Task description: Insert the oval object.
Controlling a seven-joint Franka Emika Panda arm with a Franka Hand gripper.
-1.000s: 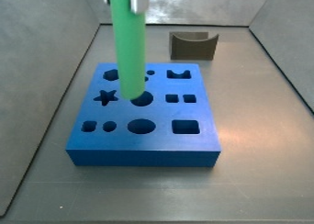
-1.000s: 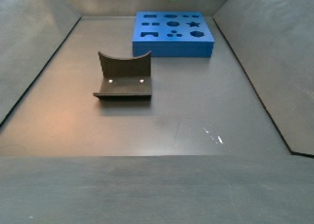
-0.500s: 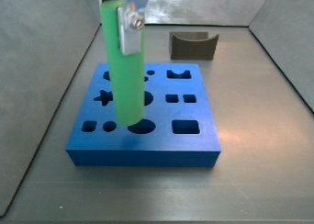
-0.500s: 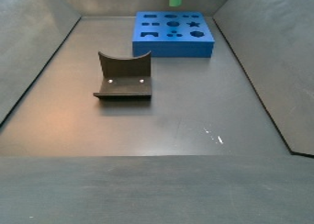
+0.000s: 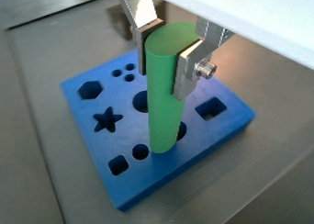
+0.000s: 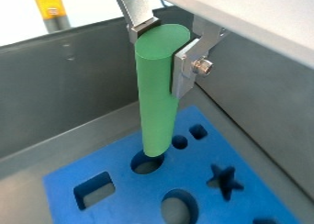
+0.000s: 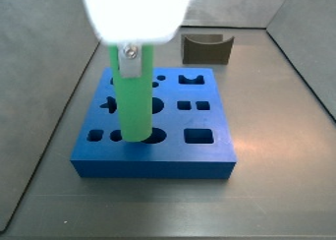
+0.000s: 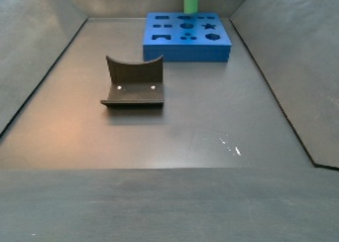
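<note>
The oval object is a long bright green peg (image 5: 163, 99), held upright, and it shows in both wrist views (image 6: 156, 95). My gripper (image 5: 166, 51) is shut on its top end, one silver finger on each side (image 6: 163, 46). The peg stands over the blue block (image 7: 157, 163) with shaped holes. Its lower end hangs just above the block, near the oval hole (image 7: 152, 137) in the front row. In a side view only the peg's lower part (image 8: 191, 0) shows above the block (image 8: 185, 52).
A dark grey curved block (image 8: 133, 82) stands on the floor mid-bin, apart from the blue block; it also shows behind the block (image 7: 207, 47). Grey bin walls slope up on all sides.
The gripper has carried the peg toward the block's front row and down. The peg's lower end has gone from over the round hole toward the oval hole.
</note>
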